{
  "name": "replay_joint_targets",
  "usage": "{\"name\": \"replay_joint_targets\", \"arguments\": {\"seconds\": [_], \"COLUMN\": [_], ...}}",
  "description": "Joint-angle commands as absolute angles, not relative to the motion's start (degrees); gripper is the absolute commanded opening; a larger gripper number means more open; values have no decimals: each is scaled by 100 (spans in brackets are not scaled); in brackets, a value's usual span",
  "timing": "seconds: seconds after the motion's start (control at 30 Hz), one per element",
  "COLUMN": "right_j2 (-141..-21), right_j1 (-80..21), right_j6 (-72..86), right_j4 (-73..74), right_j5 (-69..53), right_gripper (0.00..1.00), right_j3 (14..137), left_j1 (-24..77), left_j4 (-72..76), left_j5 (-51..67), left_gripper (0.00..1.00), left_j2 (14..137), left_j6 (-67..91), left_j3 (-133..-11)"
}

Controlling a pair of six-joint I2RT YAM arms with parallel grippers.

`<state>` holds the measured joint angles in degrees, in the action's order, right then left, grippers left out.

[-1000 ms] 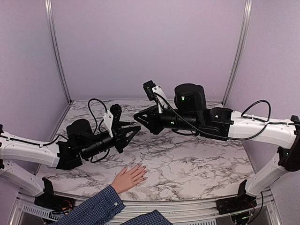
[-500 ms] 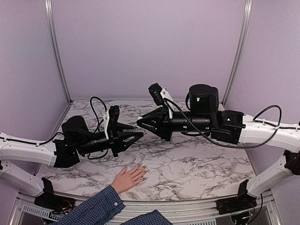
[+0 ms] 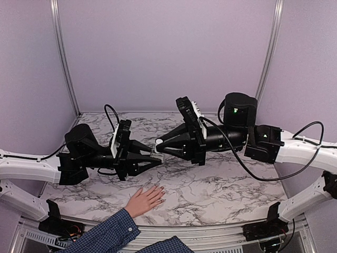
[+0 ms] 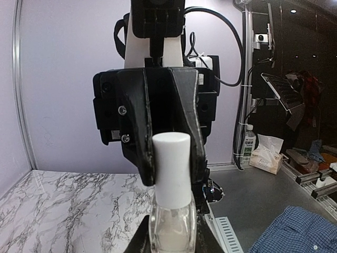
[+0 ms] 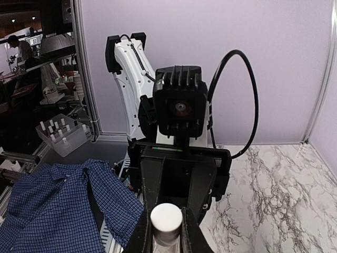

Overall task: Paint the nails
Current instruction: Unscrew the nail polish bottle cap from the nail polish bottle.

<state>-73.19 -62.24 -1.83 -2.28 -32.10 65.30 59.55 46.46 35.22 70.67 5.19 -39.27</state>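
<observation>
Nails (image 3: pixel 159 194) sit at the fingertips of a hand (image 3: pixel 145 200) lying flat on the near part of the marble table (image 3: pixel 226 184). Further back, in the air, the left gripper (image 3: pixel 152 157) clamps a clear bottle (image 4: pixel 169 229), and the right gripper (image 3: pixel 164 146) is closed around its white cap (image 4: pixel 170 168).

The marble-patterned surface (image 3: pixel 226 184) is white with grey veins, the flat walls (image 3: pixel 168 52) around it plain lilac, and the person's light-skinned hand (image 3: pixel 143 200) comes out of a shirt sleeve (image 3: pixel 102 236) in blue and dark navy plaid. The left arm (image 3: pixel 26 168) and right arm (image 3: pixel 305 150) are white on their long links and black at the joints, with a green light (image 3: pixel 232 110) on the right one. The left hand (image 4: pixel 172 240) and right hand (image 5: pixel 166 234) are black, and the small clear glass bottle (image 4: pixel 169 229) has pale contents and a white cylindrical cap (image 4: pixel 170 168).
</observation>
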Motion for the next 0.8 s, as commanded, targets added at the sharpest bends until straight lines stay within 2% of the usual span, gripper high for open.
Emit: {"name": "replay_joint_targets", "arguments": {"seconds": [0.0,0.13,0.43,0.53,0.63,0.77], "right_j2": [-7356,-7365,-7239,-7249,-7339,-7399], "right_j1": [-6240,-6240,-6177,-6091,-6043,-6038], "right_j6": [-359,-383,-85,292,564,836], "right_j4": [-814,-818,-821,-701,-373,-176], "right_j5": [-3317,-3332,-2778,-2261,-1637,-1085], "right_gripper": [0,2,59,72,82,85], "right_j3": [6549,6548,6469,6545,6718,6768], "left_j1": [6100,6091,6043,6022,6012,6003], "left_j4": [4641,4649,4718,4718,4711,4720], "left_j5": [4013,3917,3154,2501,1655,951], "left_gripper": [0,0,0,0,0,0], "left_j2": [7079,7178,7249,7166,7114,7198], "left_j6": [442,460,378,316,292,451], "left_j3": [-4011,-3976,-3853,-3713,-3573,-3502]}}
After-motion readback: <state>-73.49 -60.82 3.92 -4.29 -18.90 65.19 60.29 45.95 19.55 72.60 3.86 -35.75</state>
